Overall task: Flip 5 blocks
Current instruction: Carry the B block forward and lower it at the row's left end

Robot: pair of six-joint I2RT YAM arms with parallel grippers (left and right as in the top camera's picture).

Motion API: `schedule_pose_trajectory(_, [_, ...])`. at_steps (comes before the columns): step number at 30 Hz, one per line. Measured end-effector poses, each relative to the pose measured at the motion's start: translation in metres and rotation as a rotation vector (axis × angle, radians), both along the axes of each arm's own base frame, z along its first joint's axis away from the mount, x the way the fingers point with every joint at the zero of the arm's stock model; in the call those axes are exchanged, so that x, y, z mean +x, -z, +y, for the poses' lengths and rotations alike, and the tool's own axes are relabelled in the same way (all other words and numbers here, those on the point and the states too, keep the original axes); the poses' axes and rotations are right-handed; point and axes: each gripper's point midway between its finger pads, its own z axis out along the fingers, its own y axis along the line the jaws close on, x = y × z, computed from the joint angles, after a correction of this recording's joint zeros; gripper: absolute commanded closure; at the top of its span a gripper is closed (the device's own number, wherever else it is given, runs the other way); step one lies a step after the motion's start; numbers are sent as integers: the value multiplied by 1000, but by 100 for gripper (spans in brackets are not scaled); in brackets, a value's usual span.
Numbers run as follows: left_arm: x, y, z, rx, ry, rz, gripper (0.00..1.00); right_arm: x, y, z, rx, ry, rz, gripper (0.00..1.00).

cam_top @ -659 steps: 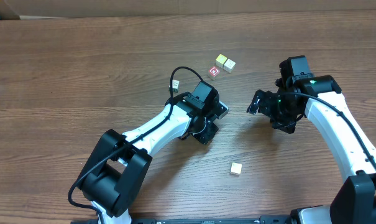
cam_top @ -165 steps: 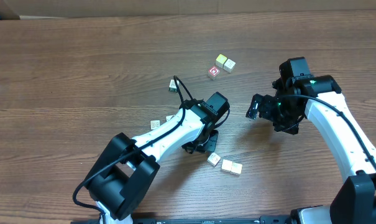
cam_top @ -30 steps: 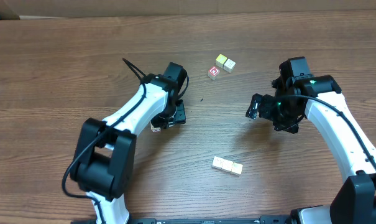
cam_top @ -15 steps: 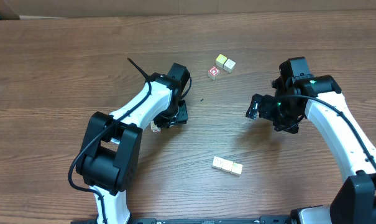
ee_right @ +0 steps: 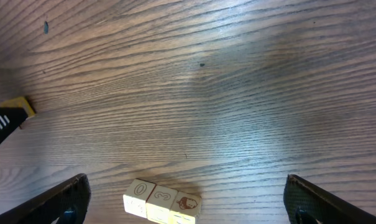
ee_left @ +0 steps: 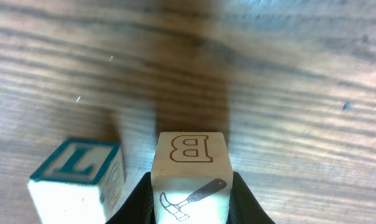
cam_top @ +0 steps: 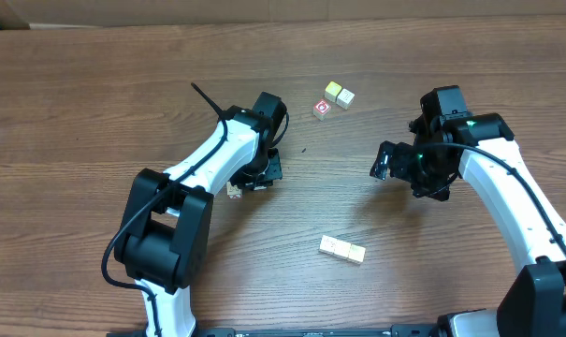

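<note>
While my left claw (ee_left: 188, 208) pinches the B block (ee_left: 189, 163) on the table (ee_left: 287, 74) beside a teal L cube (ee_left: 76, 171), I judge this flip at its grasp. Next it needs lifting and rolling over; my right claw (ee_right: 186, 182) gapes empty.

Block (ee_left: 189, 180) between left gripper (cam_top: 256, 178) fingers, second block (ee_left: 76, 180) just beside it; row of blocks (cam_top: 342, 250) well apart, nearer table (cam_top: 95, 112) front.

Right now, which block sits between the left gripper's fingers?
The block with a brown B and a hammer; the teal L block stands free beside it.
</note>
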Motion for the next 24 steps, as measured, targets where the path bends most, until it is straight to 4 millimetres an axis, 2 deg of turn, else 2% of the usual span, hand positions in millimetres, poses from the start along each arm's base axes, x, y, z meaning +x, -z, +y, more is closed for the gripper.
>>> schedule_pose_trajectory(6, [-11, -8, -15, 17, 88, 20, 95, 0, 0, 0, 0, 0, 1, 0])
schedule_pose_trajectory(8, [-23, -13, -24, 30, 134, 28, 95, -1, 0, 0, 0, 0, 3, 0])
schedule_pose_trajectory(14, [-52, -55, -48, 20, 248, -16, 96, -3, 0, 0, -2, -4, 11, 0])
schedule_pose_trajectory(18, [-67, -71, -66, -5, 316, -59, 95, -3, 0, 0, -2, -4, 13, 0])
schedule_pose_trajectory(21, [-81, -66, -74, -7, 357, -58, 95, -4, 0, -1, -3, -4, 17, 0])
schedule_pose_trajectory(24, [-95, -48, -78, 1, 386, -42, 95, -4, 1, -1, -3, -4, 17, 0])
